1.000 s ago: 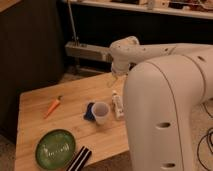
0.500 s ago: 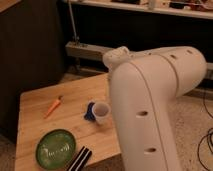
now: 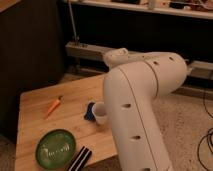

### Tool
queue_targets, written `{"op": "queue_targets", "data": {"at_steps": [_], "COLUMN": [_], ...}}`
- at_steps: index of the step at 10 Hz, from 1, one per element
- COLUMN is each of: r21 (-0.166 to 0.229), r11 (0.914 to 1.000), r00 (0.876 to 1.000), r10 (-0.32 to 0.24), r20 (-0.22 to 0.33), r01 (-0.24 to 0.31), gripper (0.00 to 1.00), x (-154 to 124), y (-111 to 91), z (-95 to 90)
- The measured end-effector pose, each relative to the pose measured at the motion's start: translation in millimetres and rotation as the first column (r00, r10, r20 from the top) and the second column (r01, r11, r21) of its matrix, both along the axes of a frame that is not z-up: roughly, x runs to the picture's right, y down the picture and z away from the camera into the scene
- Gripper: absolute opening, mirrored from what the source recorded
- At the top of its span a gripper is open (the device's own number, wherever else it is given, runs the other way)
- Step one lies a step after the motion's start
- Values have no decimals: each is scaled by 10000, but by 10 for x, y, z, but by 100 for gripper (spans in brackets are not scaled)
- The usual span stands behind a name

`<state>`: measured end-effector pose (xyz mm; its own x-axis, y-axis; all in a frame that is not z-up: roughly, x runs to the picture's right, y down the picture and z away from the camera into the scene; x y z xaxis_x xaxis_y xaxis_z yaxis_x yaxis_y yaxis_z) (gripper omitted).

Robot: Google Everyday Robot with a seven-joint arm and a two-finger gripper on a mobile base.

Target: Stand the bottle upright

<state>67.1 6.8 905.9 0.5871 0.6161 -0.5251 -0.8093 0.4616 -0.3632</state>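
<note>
The bottle is out of sight: the arm's (image 3: 137,105) bulky white link blocks the surface's (image 3: 35,120) right half. The tool is hidden behind that link too, its jaws spread wide. The white cup (image 3: 100,112) is partly covered at the link's edge, with a blue item (image 3: 90,111) touching it at 9 o'clock. The arm bends from an elbow at 12 o'clock down towards 5 o'clock, where it is cut off.
</note>
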Motion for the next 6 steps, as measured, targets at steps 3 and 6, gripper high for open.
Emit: {"op": "queue_targets", "data": {"at_steps": [3,6], "r21": [-185,37], "r11": [9975,9879], "r00": [9973,9832], "r10": [690,1540], "r20": [237,977], "r01": [-686,-1551], "gripper": [80,80], "x": [78,174], "y": [-22,-59], "z": [136,188]}}
